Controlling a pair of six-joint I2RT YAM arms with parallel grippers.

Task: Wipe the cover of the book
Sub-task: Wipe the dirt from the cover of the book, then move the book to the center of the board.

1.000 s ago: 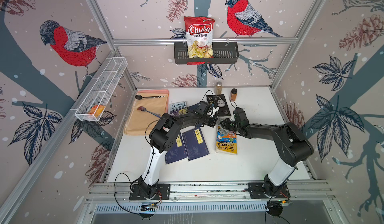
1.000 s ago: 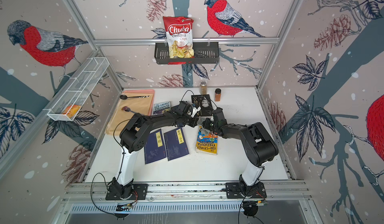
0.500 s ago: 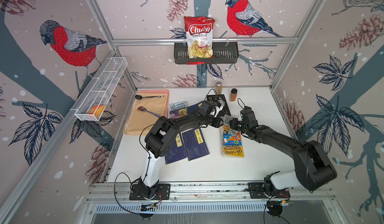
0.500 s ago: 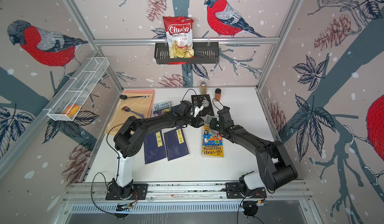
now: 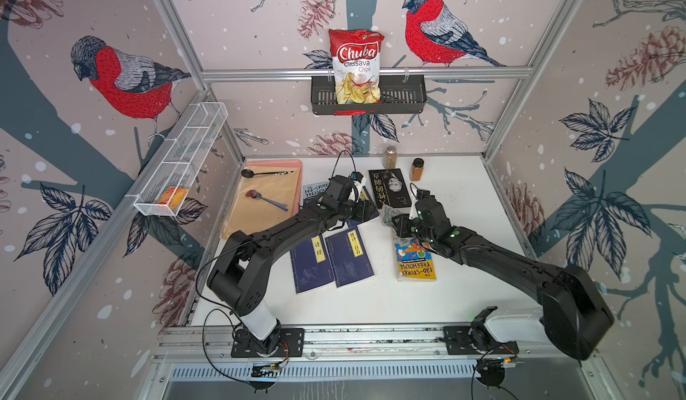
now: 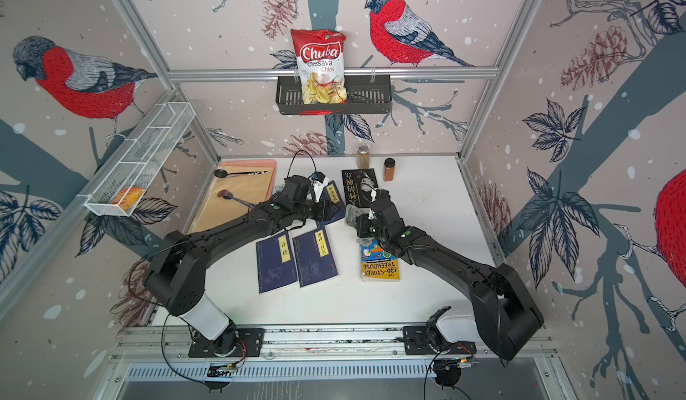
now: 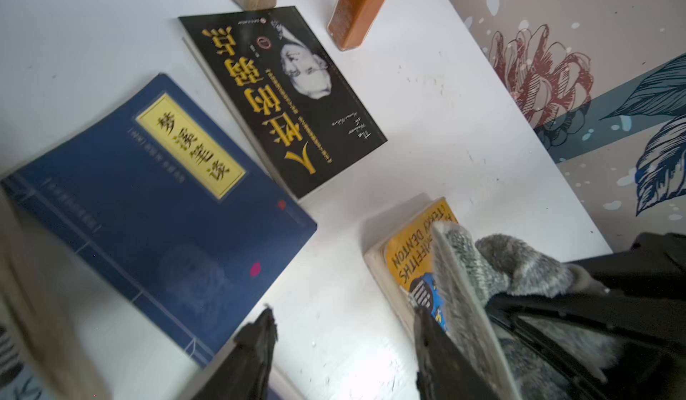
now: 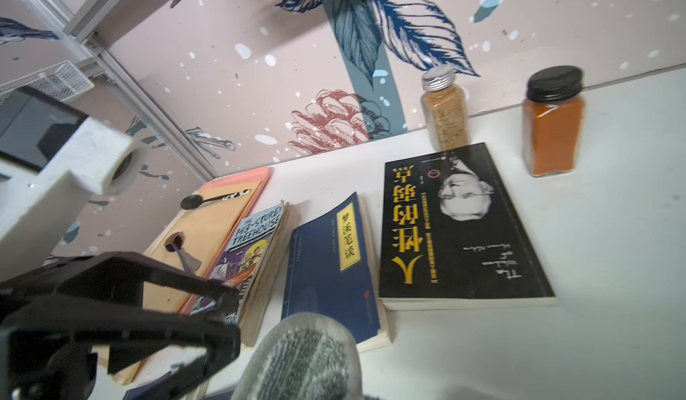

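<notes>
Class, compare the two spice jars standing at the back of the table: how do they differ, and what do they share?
The silver-capped jar holds pale, grainy seasoning; the black-capped jar holds orange powder. The silver-capped jar stands nearer the back wall than the black-capped jar. Both are clear, upright and capped.

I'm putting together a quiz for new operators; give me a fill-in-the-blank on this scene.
1. The right gripper is shut on the grey cloth, over one end of the ____ book titled 130-Storey Treehouse.
2. The left gripper has its jaws ____, with nothing between them.
3. The Chuba chips bag stands in the ____ wall basket.

Missing words: yellow; open; black.
</notes>
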